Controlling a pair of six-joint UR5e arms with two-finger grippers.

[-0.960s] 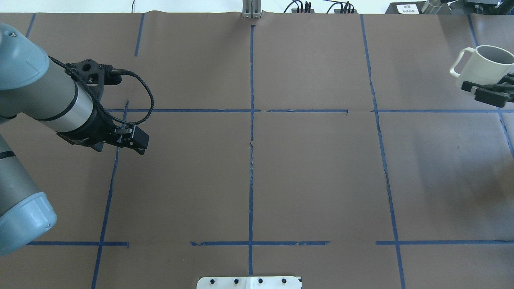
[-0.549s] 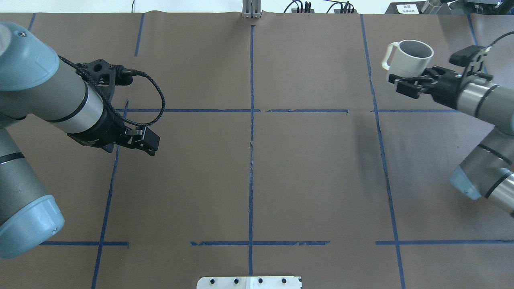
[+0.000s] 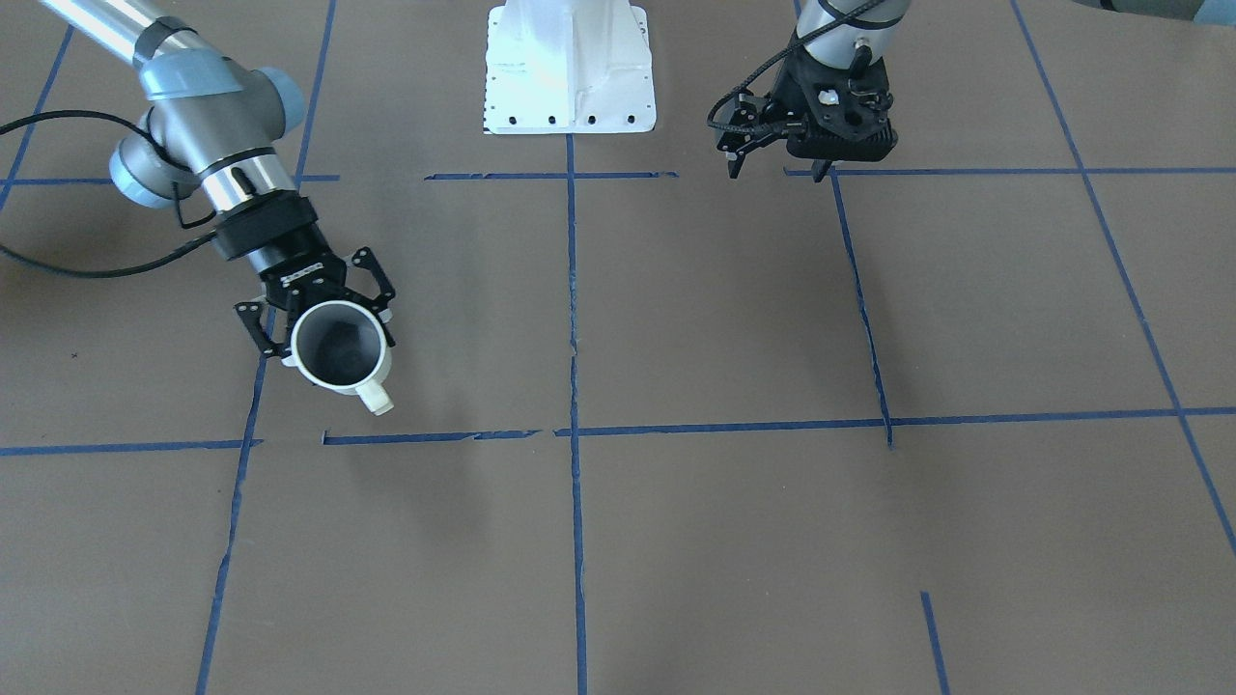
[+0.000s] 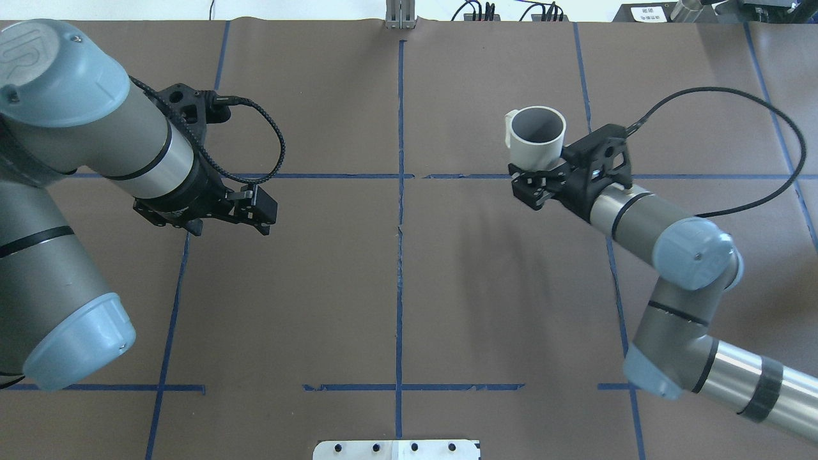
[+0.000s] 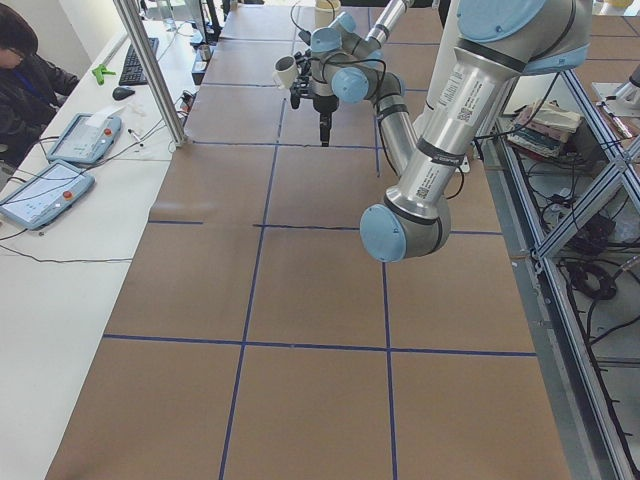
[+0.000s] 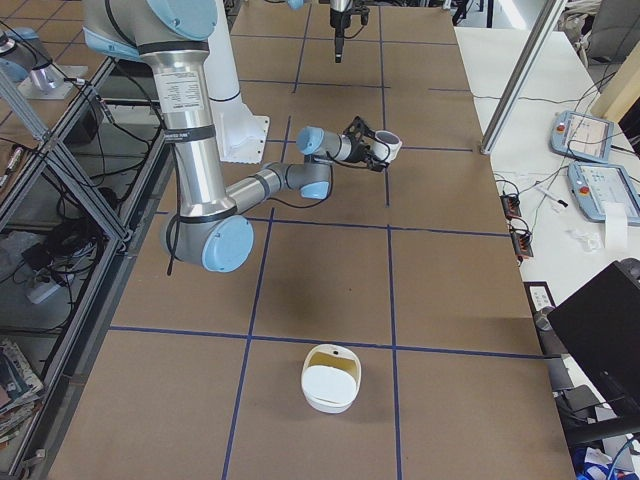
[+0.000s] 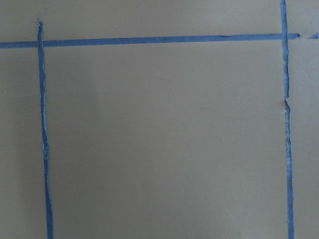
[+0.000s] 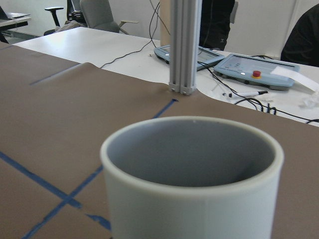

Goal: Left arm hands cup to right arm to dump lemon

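Observation:
The white cup (image 4: 537, 137) hangs upright above the table right of centre, its handle turned away from the robot. It is held by the arm that comes in from the overhead view's right. That right gripper (image 4: 535, 174), a black open frame with holes, is shut on the cup's lower body. The cup also shows in the front view (image 3: 340, 355) and fills the right wrist view (image 8: 194, 189); its grey inside shows no lemon. My left gripper (image 4: 259, 216) hangs empty over the left half, far from the cup, and is open (image 3: 821, 166).
Brown paper with blue tape lines (image 4: 400, 191) covers the table. A white bowl-like container with yellow inside (image 6: 331, 377) stands at the table's right end. Teach pendants (image 5: 45, 190) and a seated person are beyond the far edge. The robot's white base (image 3: 568, 68) is at the near edge.
The right arm has carried the cup from the table's far right edge leftward toward the centre. The left gripper has shifted a little to the right.

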